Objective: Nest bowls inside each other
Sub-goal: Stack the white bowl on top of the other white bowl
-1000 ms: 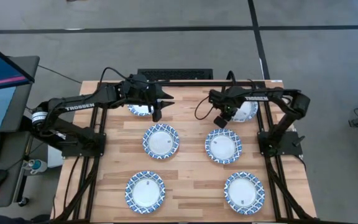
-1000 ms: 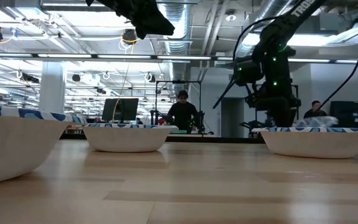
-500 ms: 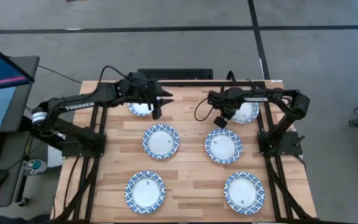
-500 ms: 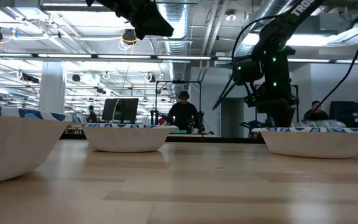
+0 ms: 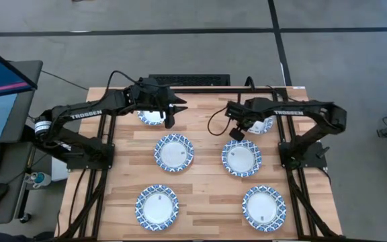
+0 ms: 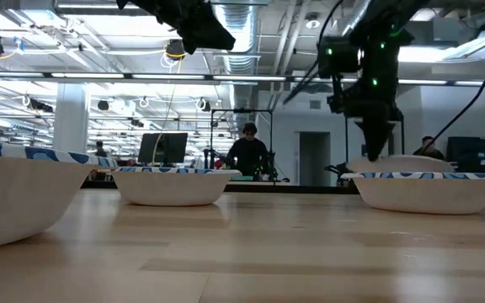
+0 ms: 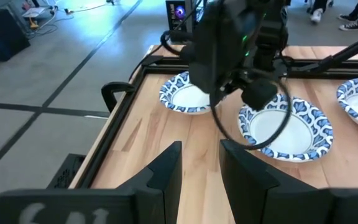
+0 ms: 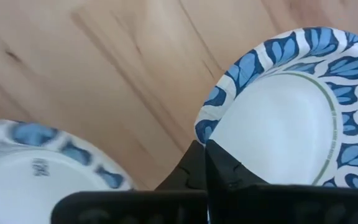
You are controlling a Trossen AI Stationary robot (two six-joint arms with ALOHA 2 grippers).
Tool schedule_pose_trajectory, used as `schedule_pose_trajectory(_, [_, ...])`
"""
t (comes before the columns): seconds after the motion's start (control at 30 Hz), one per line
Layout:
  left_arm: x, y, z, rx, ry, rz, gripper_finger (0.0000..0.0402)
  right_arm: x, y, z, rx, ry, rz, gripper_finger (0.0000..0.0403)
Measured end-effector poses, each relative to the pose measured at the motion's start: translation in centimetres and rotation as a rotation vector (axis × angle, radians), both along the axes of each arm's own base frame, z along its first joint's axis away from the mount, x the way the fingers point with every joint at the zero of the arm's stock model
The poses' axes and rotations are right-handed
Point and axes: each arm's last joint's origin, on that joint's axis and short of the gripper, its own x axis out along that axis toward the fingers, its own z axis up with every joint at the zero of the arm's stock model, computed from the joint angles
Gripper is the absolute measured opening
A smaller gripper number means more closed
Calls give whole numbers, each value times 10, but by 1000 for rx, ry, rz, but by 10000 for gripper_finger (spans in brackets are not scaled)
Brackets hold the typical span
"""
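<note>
Six small round shallow bowls with white centres and blue-and-white patterned rims sit on the light wooden slatted table point(image 5: 207, 202), two columns of three. The right gripper point(image 5: 236, 132) sits at about 11 o'clock of centre-right, pinching the rim of the far-right bowl point(image 5: 266, 122); the right wrist view shows its fingers point(image 8: 205, 168) closed over that rim edge, and in the low view the bowl point(image 6: 398, 164) looks lifted just above the middle-right bowl point(image 5: 241, 157). The left gripper point(image 5: 170, 115) hovers near the far-left bowl point(image 5: 150, 118) at 12 o'clock of the left column, fingers point(image 7: 166, 168) narrow, holding nothing. The middle-left bowl point(image 5: 174, 152), near-left bowl point(image 5: 157, 205) and near-right bowl point(image 5: 264, 207) lie untouched. The bowls look light, thin and stiff, possibly paper, so likely to slide or flex; a rim pinch is the best hold. A person point(image 6: 247, 154) stands in the room behind.
</note>
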Motion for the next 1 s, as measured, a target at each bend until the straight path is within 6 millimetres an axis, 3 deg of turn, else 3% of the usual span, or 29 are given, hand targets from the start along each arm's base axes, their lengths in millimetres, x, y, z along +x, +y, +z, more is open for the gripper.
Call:
schedule_pose_trajectory(0.33, [-2,-1,2,-9,-11,4,100,17,26,27,-14,-26,31,2])
schedule_pose_trajectory(0.77, [-9,-6,8,-41,-17,4,100,24,96,30,44,-68,42,2])
schedule_pose_trajectory(1.0, [-14,-25,18,-37,-52,-66,100,21,129,31,86,-85,55,2])
